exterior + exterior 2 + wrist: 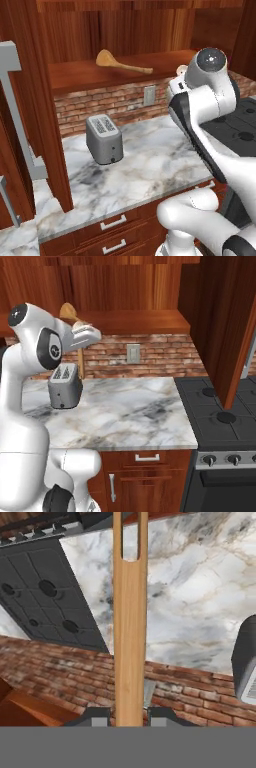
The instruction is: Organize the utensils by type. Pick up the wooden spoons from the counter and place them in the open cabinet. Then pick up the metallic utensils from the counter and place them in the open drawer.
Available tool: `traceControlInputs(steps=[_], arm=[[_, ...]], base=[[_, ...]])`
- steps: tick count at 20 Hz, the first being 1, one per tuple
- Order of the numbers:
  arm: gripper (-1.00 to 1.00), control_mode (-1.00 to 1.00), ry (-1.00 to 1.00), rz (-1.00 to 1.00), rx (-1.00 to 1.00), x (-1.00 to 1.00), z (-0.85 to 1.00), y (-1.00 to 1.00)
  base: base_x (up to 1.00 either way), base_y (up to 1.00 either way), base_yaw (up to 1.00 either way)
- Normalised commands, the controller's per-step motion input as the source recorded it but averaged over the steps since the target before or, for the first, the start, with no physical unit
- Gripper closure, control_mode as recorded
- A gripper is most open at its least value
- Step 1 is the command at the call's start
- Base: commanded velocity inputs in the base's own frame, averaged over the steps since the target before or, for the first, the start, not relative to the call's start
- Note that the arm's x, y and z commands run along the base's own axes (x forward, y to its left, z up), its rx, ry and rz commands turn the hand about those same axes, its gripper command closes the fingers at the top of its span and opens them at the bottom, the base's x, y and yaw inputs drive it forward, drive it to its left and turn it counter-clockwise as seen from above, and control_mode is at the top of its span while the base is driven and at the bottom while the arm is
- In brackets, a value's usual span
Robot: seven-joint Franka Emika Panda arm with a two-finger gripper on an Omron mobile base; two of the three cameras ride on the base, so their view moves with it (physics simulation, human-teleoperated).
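Item, nearest you: gripper (pixel 129 721), jaws clamped on the second wooden spoon (pixel 130 637), which runs toward twelve o'clock in the hand view. Arm raised, hand at cabinet-shelf height. Farther, eleven o'clock: first wooden spoon (pixel 120 63) lies shelved. No metallic utensils remain on the counter, you may judge.

Kitchen setting. A red brick backsplash (pixel 160 358) carries a grey wall outlet (pixel 132 353) at its middle. Above the backsplash runs reddish-brown wood panelling (pixel 125 283); below it, drawer fronts with silver handles (pixel 113 222). Right of the outlet stands a black stove (pixel 225 416); left, a grey toaster (pixel 104 138).
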Motion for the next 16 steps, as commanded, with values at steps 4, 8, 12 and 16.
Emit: traceControlInputs(steps=[4, 8, 12, 16], arm=[[1.0, -1.0, 0.0, 0.31, 0.0, 0.19, 0.33, 0.0], [1.0, -1.0, 0.08, 0.28, 0.0, 0.26, 0.29, 0.0], [1.0, -1.0, 0.26, 0.15, -0.1, 0.41, 0.11, 0.26], [1.0, -1.0, 0.16, 0.05, 0.0, 0.31, 0.0, 0.2]], base=[[0.0, 0.0, 0.0], [0.0, 0.0, 0.0], [0.0, 0.0, 0.0], [0.0, 0.0, 0.0]])
